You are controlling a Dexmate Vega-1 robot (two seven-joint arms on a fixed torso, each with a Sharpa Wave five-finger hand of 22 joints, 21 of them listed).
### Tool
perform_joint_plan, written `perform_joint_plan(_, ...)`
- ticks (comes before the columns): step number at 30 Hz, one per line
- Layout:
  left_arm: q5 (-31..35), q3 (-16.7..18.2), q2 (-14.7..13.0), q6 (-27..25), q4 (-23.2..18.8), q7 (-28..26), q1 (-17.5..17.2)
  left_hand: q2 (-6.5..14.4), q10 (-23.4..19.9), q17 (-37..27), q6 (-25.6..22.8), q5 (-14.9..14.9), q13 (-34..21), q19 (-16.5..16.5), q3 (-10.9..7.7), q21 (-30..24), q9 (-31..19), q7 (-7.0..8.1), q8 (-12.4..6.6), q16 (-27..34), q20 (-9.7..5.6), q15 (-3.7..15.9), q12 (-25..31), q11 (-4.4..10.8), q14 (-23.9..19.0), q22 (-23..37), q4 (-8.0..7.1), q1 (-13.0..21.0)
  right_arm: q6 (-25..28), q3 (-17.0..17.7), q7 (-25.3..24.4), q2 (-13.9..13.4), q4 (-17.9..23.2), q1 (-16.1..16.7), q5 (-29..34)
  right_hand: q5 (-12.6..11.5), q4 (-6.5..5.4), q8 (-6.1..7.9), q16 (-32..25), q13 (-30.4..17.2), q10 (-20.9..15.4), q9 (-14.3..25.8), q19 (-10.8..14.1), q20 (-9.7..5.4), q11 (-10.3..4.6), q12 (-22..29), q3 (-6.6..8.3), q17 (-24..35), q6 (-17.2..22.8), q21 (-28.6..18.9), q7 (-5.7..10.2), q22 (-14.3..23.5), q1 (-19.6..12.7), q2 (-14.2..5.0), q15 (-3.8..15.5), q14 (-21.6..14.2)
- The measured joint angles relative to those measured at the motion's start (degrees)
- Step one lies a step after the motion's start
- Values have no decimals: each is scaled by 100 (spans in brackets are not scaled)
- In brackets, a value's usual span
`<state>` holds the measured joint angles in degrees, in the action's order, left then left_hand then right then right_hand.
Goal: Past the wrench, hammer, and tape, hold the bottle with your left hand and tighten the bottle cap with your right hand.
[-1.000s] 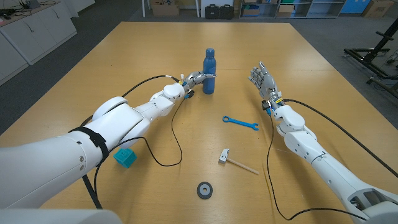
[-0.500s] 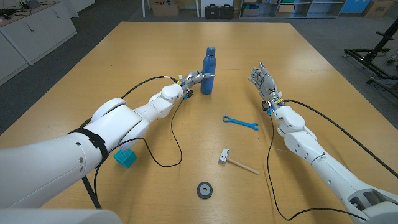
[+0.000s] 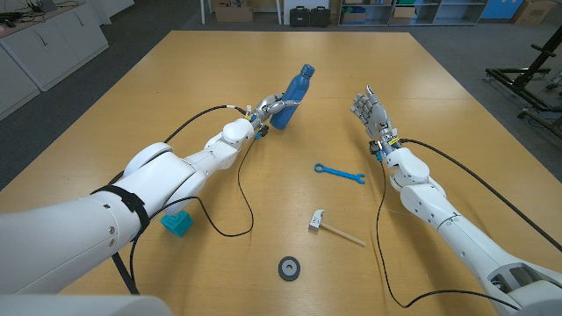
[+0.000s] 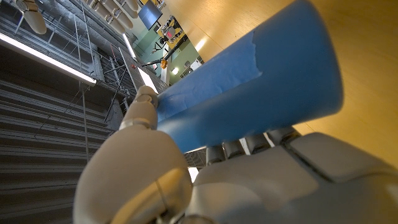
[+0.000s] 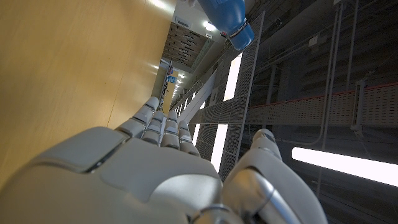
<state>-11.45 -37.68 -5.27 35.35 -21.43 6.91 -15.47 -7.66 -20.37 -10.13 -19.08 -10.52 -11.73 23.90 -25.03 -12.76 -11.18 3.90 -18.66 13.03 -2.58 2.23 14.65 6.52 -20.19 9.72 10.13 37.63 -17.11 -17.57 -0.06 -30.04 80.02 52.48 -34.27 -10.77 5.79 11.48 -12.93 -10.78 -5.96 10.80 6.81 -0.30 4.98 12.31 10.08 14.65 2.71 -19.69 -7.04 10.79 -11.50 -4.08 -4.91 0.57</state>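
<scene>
Far centre of bench: blue bottle (image 3: 292,92), tilted, top leaning far and right, cap (image 3: 306,68) on; contents cannot be told.
Left hand (image 3: 270,110): fingers (image 4: 146,112) wrapped round the bottle's lower body; the left wrist view shows the blue barrel lying across the palm, thumb on one side, the others under it.
Bottle base: seems raised off the bench (image 3: 176,105) at its near edge; cannot tell if any part touches.
Right hand (image 3: 370,111): right of the bottle and well apart from it, fingers (image 5: 160,127) straight and close together, nothing in them; the right wrist view shows the bottle's cap end beyond the fingertips.
Wrench (image 3: 339,173): blue, flat on the bench, near side of the right hand, just left of the right forearm.
Hammer (image 3: 332,227): nearer still, metal head to the left, wooden handle running right.
Tape (image 3: 289,268): dark roll, nearest of the tools, lying flat.
Teal block (image 3: 176,222): near left, beside the left upper arm.
Cables: black, looping along both arms onto the bench.
</scene>
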Motion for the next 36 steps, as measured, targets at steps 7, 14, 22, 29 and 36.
perform_joint_plan(7, -4, 179, -23, 332, -29, 41, -126, 36, -178, 0, -142, 4, 0, 143, -17, 0, 0, -40, -42, 0, -7, 23, 0, 35, -141, 0, -15, 97, -1, -13, 1, 4, -2, -15, 14, 0, 0, 0, 0, 0, 0, 0, 0, 0, 0, 0, 0, 0, -3, 21, -2, 0, 0, 0, 0, 0)
perform_joint_plan(14, -65, 400, -39, 683, -84, 103, -284, 37, -319, -1, -202, 5, 0, 287, -49, 0, -1, -94, -80, 0, -7, 33, 0, 70, -278, 0, -30, 189, -1, -23, -4, 4, 34, -19, 38, 0, 0, 0, 0, 0, 0, 0, 0, 0, 0, 0, 0, 0, -3, 21, -2, 0, -23, -23, 0, 0)
perform_joint_plan(22, -118, 630, -101, 1040, -286, 134, -528, 62, -692, -16, -431, 22, -1, 572, -91, -45, 22, -141, -156, 33, -16, 45, 64, 114, -657, 0, 11, 349, -1, -26, -16, 0, 83, -18, 64, 0, 0, 0, 1, 0, 0, 0, 0, 0, 0, 0, 0, 0, -4, 21, -2, 0, -23, -23, 0, 0)
perform_joint_plan(29, -142, 862, -289, 1124, -953, 38, -963, 37, -989, -44, -636, 27, -39, 824, -151, -49, 26, -166, -253, 33, -46, 65, 133, 3, -985, 30, 72, 413, -31, -27, -23, 0, 97, -2, 74, 0, 0, 0, 1, 0, 1, 0, 31, 31, 0, 0, 0, 0, -4, 20, -2, 0, -23, -23, 0, 0)
perform_joint_plan(36, -228, 1095, -499, 956, -1855, -70, -1453, -2, -1141, -69, -756, 31, -68, 1005, -198, -94, 26, -283, -323, 67, -49, 74, 178, -86, -1237, 30, 119, 452, -92, -35, -5, 18, 83, 0, 76, 0, 0, 0, 1, 0, 1, 0, 31, 31, 0, 0, 0, 0, -4, 42, -2, 0, -23, -23, 0, 0)
